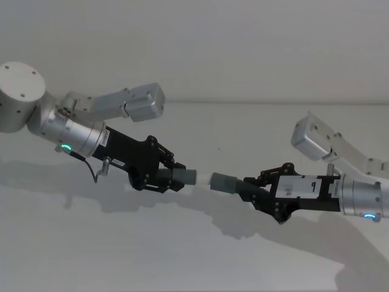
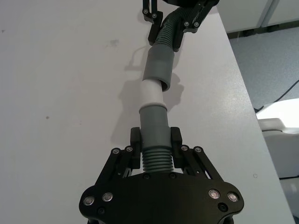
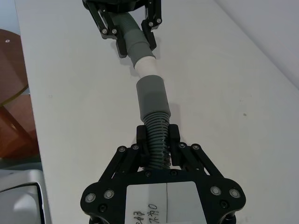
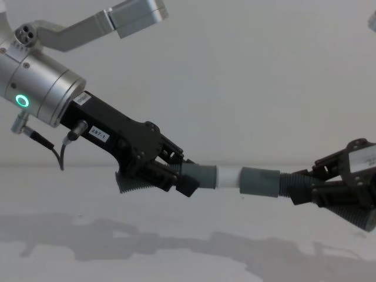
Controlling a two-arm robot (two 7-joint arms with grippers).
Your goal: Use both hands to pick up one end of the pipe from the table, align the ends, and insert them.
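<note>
the left gripper [image 1: 163, 176] is clamped on one ribbed hose piece [image 4: 202, 175], the right gripper [image 1: 258, 188] on the other hose piece [image 4: 264, 182], both held above the table [image 1: 182, 255]. the white tip [image 4: 228, 177], pointing to 3 o'clock, meets the grey cuff [image 2: 160, 67].

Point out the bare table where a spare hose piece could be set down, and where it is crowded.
Free: the table in front of both grippers, and the far strip behind them. Crowded: the middle, where the left gripper and right gripper hold the two hose pieces end to end above the surface.
</note>
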